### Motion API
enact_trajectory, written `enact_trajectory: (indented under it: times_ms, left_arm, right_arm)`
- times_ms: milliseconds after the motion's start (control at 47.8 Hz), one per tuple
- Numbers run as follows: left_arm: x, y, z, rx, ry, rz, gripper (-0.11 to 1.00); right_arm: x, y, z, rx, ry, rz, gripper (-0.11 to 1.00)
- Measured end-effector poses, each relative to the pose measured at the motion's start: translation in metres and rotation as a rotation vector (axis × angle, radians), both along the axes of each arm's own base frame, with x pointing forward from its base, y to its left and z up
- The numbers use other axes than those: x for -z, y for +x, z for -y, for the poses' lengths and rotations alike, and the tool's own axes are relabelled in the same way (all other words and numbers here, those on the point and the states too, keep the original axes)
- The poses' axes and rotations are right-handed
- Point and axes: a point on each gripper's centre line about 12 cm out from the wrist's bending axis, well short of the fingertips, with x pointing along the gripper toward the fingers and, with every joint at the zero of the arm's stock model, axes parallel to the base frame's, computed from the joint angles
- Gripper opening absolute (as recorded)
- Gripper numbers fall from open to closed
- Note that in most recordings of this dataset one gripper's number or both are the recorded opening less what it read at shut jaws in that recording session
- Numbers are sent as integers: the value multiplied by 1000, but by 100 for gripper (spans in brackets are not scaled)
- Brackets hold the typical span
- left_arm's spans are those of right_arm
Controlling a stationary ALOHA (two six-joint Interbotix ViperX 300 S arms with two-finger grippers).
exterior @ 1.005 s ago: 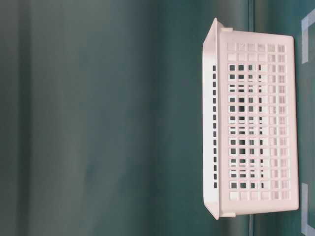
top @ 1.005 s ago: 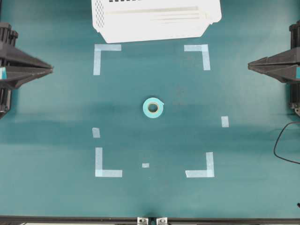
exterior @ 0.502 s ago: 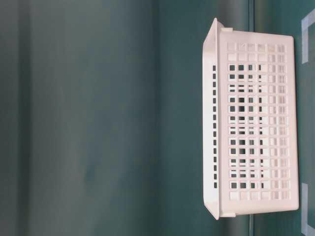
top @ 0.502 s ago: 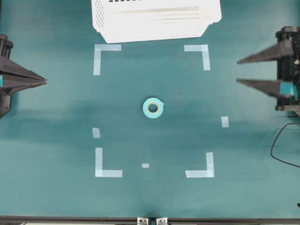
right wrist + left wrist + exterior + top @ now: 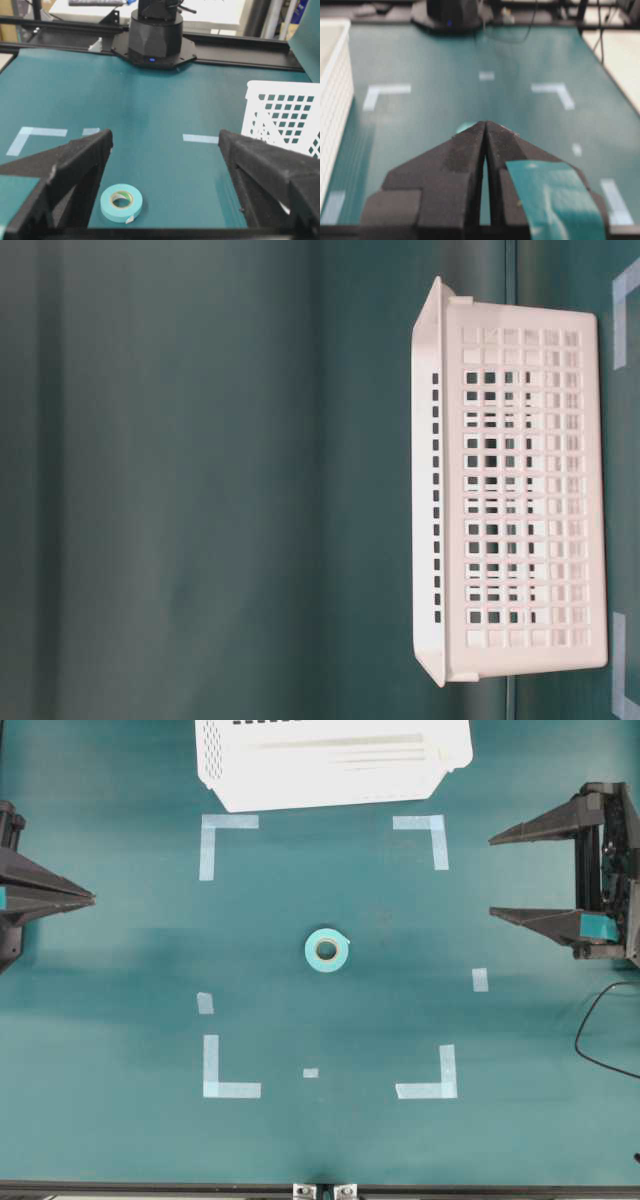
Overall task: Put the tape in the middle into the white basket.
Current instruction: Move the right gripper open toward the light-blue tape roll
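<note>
Seen from overhead, the tape (image 5: 326, 950), a small mint ring with a pale core hole, lies flat in the middle of a dark teal table (image 5: 120, 1140), inside a rectangle of pale tape corner marks (image 5: 222, 1070); a loose end shows at its upper right edge. It looks light, stiff enough to keep its shape under a squeeze, and not fragile, though the smooth outer wrap could slip; a likely hold is across the outer wall, or with one finger down through the core. The white basket (image 5: 330, 760) sits at the far edge, well apart from the roll. The left pincer (image 5: 88, 898) rests at the left border, clenched to a point, and the right pincer (image 5: 492, 875) at the right border stands spread wide with nothing between its jaws; both are well apart from the roll. The table-level view, turned sideways, shows only the basket's lattice wall (image 5: 520, 500) on the bare surface. The left wrist view shows the pinched black fingers (image 5: 470, 165), with a teal patch on one, hiding most of the roll, and the basket's side at the left. The right wrist view shows the roll (image 5: 121, 202) low between the two parted fingers (image 5: 75, 165), the basket (image 5: 285, 120) at right, open matte table all around, and the other arm's base and workshop clutter beyond.
</note>
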Motion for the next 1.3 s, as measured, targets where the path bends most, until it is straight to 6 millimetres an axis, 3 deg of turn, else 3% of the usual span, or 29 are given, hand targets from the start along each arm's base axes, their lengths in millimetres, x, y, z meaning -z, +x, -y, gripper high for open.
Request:
enact_trajectory:
  times_ms: [356,774,1298]
  left_arm:
    - [14,-10,0,3,1,-40,-11]
    - [38,-22,-1,6,8,-145,-11]
    - [39,-24,-1,6,8,-135,-11]
  right_arm:
    - [2,12,0,1,34,-31,98]
    - [15,45,0,1,33,-121,98]
    - [39,87,0,5,49,-230,98]
